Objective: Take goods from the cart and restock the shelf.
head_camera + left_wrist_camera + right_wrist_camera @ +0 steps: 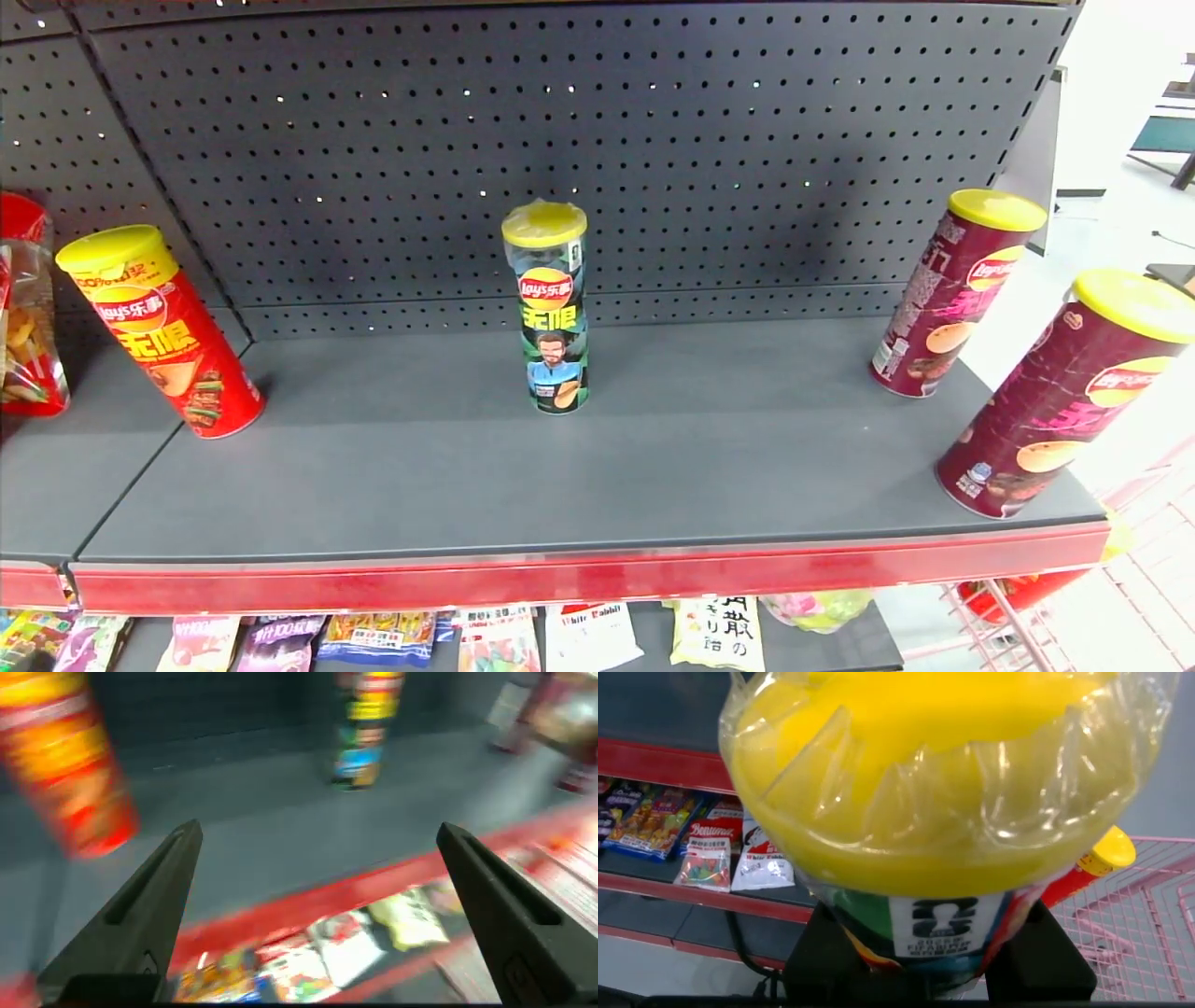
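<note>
The grey shelf board (560,476) with a red front strip carries several yellow-lidded chip cans: a red one (159,331) at the left, a green one (551,313) in the middle, and two maroon ones (952,294) (1064,392) at the right. My left gripper (320,829) is open with nothing in it, in front of the shelf edge (374,891), facing the red can (70,761) and green can (364,728). My right gripper (938,952) is shut on another green chip can (943,793), whose film-wrapped yellow lid is close to the camera.
Snack bags (495,639) line the lower shelf (710,845). The pink wire cart (1139,915) stands at the right (1148,560), with a red can (1088,863) in it. A bag of snacks (28,327) stands at the shelf's far left. Wide gaps separate the cans on the board.
</note>
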